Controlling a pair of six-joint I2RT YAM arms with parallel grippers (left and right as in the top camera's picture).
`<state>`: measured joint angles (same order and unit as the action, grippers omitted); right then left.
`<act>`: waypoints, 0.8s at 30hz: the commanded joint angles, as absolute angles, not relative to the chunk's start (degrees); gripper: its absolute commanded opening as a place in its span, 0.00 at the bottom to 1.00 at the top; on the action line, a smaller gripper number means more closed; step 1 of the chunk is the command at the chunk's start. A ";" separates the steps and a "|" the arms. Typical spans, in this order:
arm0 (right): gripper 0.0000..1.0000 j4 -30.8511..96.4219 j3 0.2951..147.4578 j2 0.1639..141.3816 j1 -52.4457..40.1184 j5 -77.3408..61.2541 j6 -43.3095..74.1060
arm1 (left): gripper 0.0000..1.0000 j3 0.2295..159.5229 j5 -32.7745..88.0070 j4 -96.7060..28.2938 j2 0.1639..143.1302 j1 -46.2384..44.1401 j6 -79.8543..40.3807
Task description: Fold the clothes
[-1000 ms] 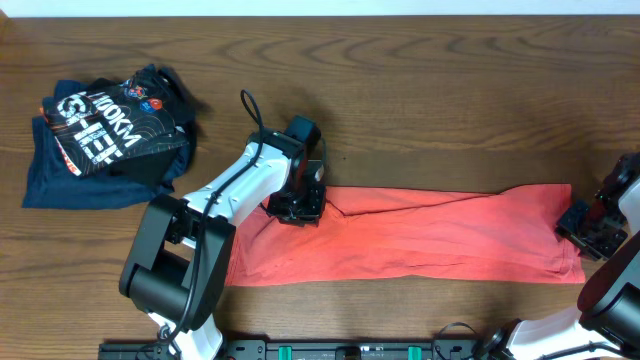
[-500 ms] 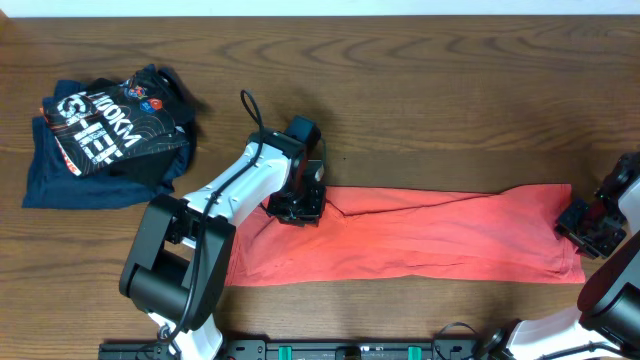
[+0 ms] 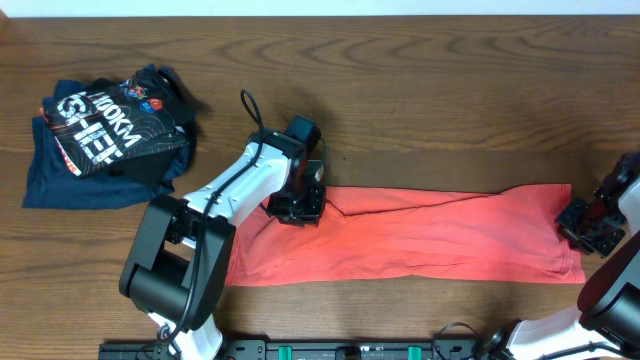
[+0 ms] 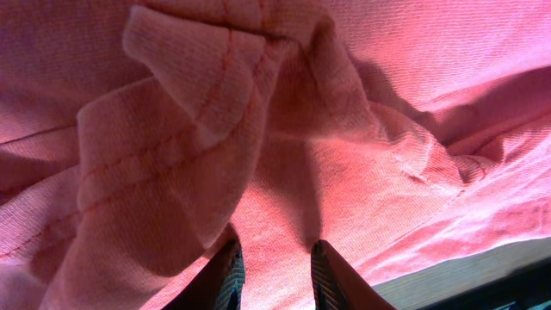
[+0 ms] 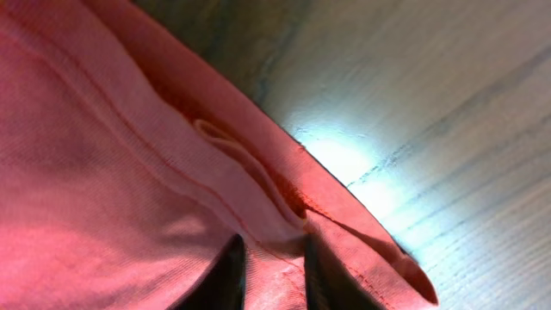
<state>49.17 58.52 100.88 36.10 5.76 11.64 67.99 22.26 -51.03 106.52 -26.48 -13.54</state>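
Coral-red shirt (image 3: 420, 235) lies stretched; left gripper (image 4: 274, 269) hovers part open over it and right gripper (image 5: 269, 269) closes on one end, seemingly to fold it.

Shows matt, finely ribbed knit cloth with stitched seams in the coral shirt (image 4: 344, 172); under that shirt, smooth, faintly glossy grained wood in the surface (image 3: 450, 100).

The left arm (image 3: 235, 185) is built of white links between chunky black joint housings, with a thin black cable (image 3: 247, 105) looping off its wrist section. The right arm (image 3: 612, 265) has the same white-and-black build. The 2 left fingers (image 4: 231, 274) and 2 right fingers (image 5: 231, 274) are slim, dark grey and tapering.
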 commanded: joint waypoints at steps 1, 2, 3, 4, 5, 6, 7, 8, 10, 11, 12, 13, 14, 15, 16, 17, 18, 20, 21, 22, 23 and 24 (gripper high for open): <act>0.10 49.08 58.26 101.65 36.36 5.74 12.16 | 0.29 67.55 21.76 -51.40 107.39 -26.46 -13.85; 0.08 49.08 58.26 101.65 36.36 5.72 12.16 | 0.29 67.55 21.76 -51.42 107.39 -26.46 -13.82; 0.04 49.10 58.26 101.65 36.36 5.72 12.16 | 0.29 67.55 21.76 -51.42 107.39 -26.46 -13.85; 0.01 49.23 58.26 101.65 36.36 5.72 12.16 | 0.29 67.55 21.76 -51.40 107.39 -26.46 -13.85; 0.01 49.25 58.26 101.65 36.36 5.74 12.16 | 0.29 67.55 21.76 -51.40 107.39 -26.46 -13.82; 0.01 49.25 58.26 101.65 36.36 5.74 12.14 | 0.29 67.55 21.76 -51.40 107.39 -26.46 -13.85; 0.01 49.25 58.26 101.65 36.36 5.74 12.16 | 0.29 67.55 21.76 -51.40 107.39 -26.46 -13.85; 0.03 49.34 58.26 101.65 36.36 5.76 12.14 | 0.29 67.55 21.76 -51.40 107.39 -26.46 -13.85; 0.29 49.76 58.26 101.65 36.38 6.63 12.14 | 0.29 67.55 21.76 -51.51 107.39 -26.46 -13.85; 0.36 49.95 58.26 101.65 36.38 7.27 12.14 | 0.29 67.55 21.76 -51.62 107.39 -26.44 -13.82; 0.37 50.13 58.26 101.65 36.38 7.62 12.14 | 0.29 67.55 21.76 -51.64 107.39 -26.46 -13.85; 0.37 50.13 58.26 101.65 36.38 7.57 12.14 | 0.29 67.55 21.78 -51.64 107.39 -26.46 -13.85; 0.36 50.11 58.26 101.65 36.38 7.49 12.14 | 0.29 67.55 21.76 -51.62 107.39 -26.46 -13.82; 0.35 50.06 58.26 101.65 36.38 7.51 12.14 | 0.29 67.55 21.76 -51.62 107.39 -26.46 -13.82; 0.33 49.89 58.22 101.69 36.38 7.49 12.14 | 0.29 67.55 21.76 -51.64 107.39 -26.46 -13.82; 0.33 49.84 58.15 101.71 36.38 7.49 12.14 | 0.29 67.55 21.76 -51.64 107.39 -26.46 -13.82; 0.33 49.69 57.93 101.71 36.38 7.49 12.16 | 0.29 67.55 21.76 -51.64 107.39 -26.46 -13.82; 0.33 49.23 57.32 101.71 36.38 7.46 12.16 | 0.29 67.55 21.76 -51.62 107.39 -26.46 -13.82; 0.33 48.95 56.99 101.75 36.38 7.46 12.16 | 0.29 67.55 21.76 -51.62 107.39 -26.46 -13.82; 0.33 48.47 56.55 101.75 36.38 7.44 12.19 | 0.29 67.55 21.76 -51.62 107.39 -26.46 -13.82; 0.33 47.88 56.03 101.78 36.38 7.33 12.19 | 0.29 67.55 21.76 -51.62 107.39 -26.46 -13.85; 0.33 47.33 55.59 101.78 36.38 7.01 12.16 | 0.29 67.55 21.76 -51.64 107.39 -26.46 -13.82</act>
